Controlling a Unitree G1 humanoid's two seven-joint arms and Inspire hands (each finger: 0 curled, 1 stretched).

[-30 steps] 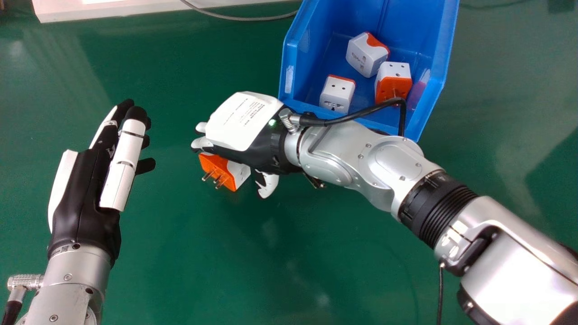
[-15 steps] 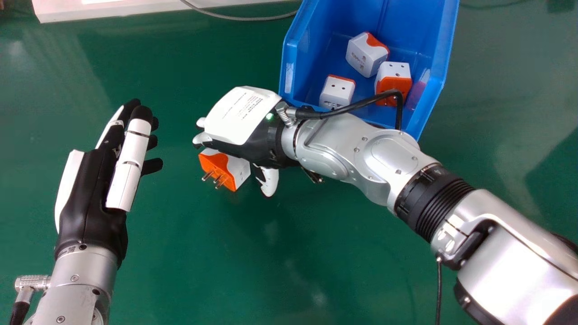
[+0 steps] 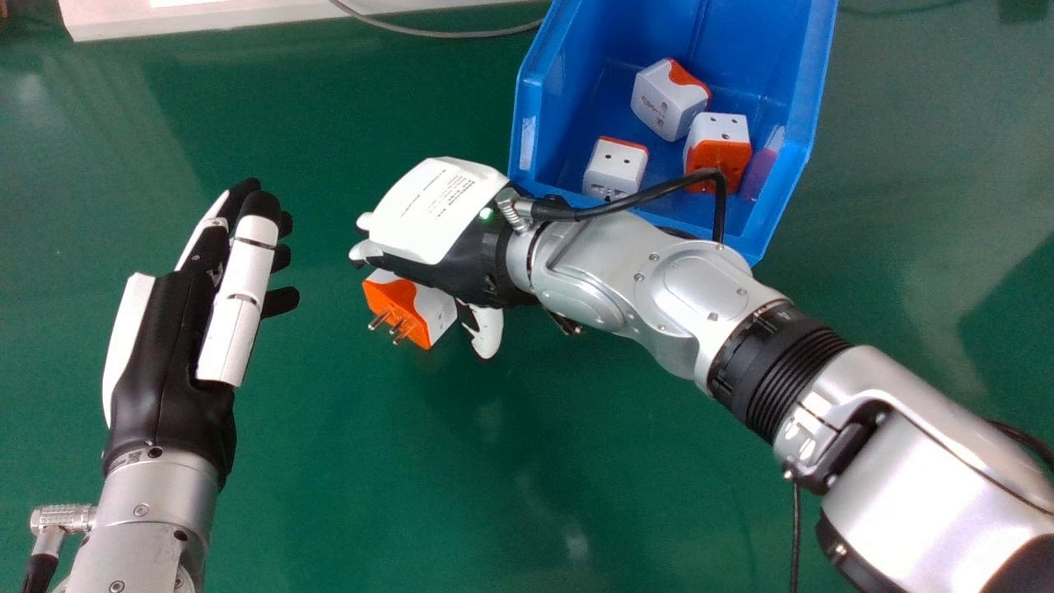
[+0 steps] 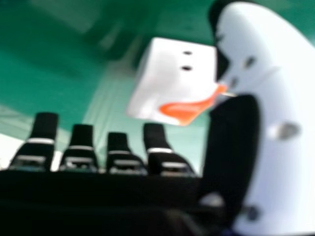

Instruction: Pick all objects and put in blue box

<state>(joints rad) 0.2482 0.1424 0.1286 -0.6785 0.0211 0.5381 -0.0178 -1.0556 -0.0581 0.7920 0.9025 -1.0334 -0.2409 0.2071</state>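
right robot hand (image 3: 440,218) palm-down over a plug adapter (image 3: 432,305).
its fingers are straight, thumb apart, gripping nothing; the adapter lies partly under it, prongs showing. the left robot hand (image 3: 169,354), fingers extended, is at the left. three more adapters (image 3: 669,103) sit in the blue box (image 3: 797,165) on the green tabletop (image 3: 354,486); a cable (image 3: 436,33) crosses the far side.

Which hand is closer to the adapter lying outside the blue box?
The right hand: it hovers just over the adapter, partly covering it in the head view. The left hand is off to the adapter's left.
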